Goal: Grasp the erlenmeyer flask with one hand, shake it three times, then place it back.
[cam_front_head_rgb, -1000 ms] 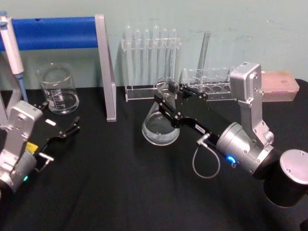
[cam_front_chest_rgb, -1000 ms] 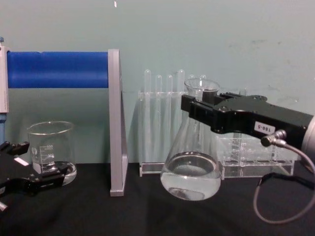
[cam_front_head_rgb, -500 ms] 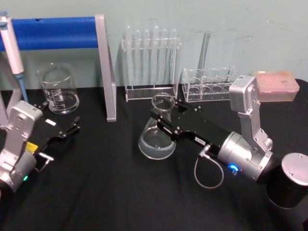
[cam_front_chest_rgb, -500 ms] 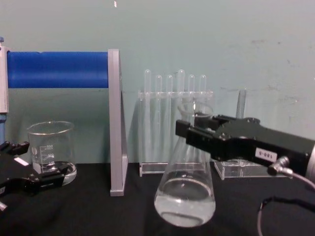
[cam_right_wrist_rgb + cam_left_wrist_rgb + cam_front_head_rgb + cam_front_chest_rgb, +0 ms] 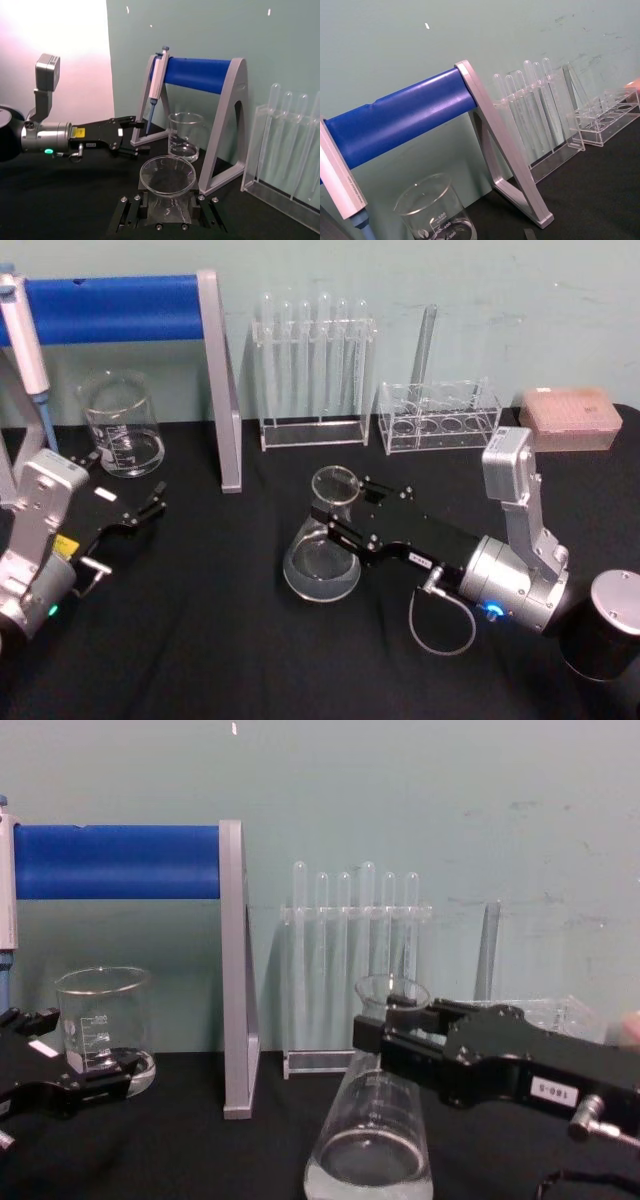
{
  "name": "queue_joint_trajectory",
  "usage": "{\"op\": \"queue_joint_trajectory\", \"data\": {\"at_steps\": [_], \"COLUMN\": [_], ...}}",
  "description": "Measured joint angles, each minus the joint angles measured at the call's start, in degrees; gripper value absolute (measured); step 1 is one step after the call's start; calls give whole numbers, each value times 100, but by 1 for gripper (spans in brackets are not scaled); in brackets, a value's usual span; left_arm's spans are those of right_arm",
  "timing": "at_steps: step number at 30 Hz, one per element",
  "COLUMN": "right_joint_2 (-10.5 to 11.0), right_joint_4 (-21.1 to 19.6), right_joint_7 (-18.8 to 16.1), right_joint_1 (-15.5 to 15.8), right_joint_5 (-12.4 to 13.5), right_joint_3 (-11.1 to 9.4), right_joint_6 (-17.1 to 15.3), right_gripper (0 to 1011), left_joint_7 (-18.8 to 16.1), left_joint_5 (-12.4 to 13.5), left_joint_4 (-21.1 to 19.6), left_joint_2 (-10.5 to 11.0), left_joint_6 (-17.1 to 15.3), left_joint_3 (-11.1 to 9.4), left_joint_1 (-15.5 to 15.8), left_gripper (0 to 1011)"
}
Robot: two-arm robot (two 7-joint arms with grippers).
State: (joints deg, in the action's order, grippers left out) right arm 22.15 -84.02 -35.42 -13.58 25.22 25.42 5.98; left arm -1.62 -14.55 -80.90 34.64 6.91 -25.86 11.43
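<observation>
The erlenmeyer flask (image 5: 318,560) is clear glass with a little liquid in its wide base. It hangs slightly tilted, low over the black table's middle. My right gripper (image 5: 336,512) is shut on the flask's neck just under the flared rim. In the chest view the flask (image 5: 368,1145) reaches the bottom edge, so I cannot tell whether its base touches the table; the right gripper (image 5: 386,1026) crosses its neck. In the right wrist view the neck of the flask (image 5: 167,175) sits between the black fingers (image 5: 126,214). My left gripper (image 5: 148,508) rests open at the table's left.
A glass beaker (image 5: 122,425) stands at the back left under a grey stand with a blue bar (image 5: 110,308) that holds a pipette (image 5: 25,340). A test tube rack (image 5: 312,370), a second clear rack (image 5: 438,415) and a pink box (image 5: 570,415) line the back.
My right gripper has come down and drawn back toward me with the flask, from in front of the racks to low over the table. The left arm has not moved.
</observation>
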Motion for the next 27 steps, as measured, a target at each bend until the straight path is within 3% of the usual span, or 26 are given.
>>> {"op": "queue_joint_trajectory", "data": {"at_steps": [15, 27], "right_joint_2": [186, 248], "right_joint_4": [344, 439], "right_joint_7": [-341, -376], "right_joint_1": [-198, -277], "right_joint_5": [251, 373], "right_joint_3": [269, 380], "right_joint_6": [25, 28], "right_gripper": [449, 449], "left_joint_7": [0, 0], "left_joint_5": [0, 0], "left_joint_4": [0, 0], "left_joint_2": [0, 0], "left_joint_6": [0, 0], "left_joint_3": [0, 0], "left_joint_1": [0, 0], "left_gripper": [1001, 1001]}}
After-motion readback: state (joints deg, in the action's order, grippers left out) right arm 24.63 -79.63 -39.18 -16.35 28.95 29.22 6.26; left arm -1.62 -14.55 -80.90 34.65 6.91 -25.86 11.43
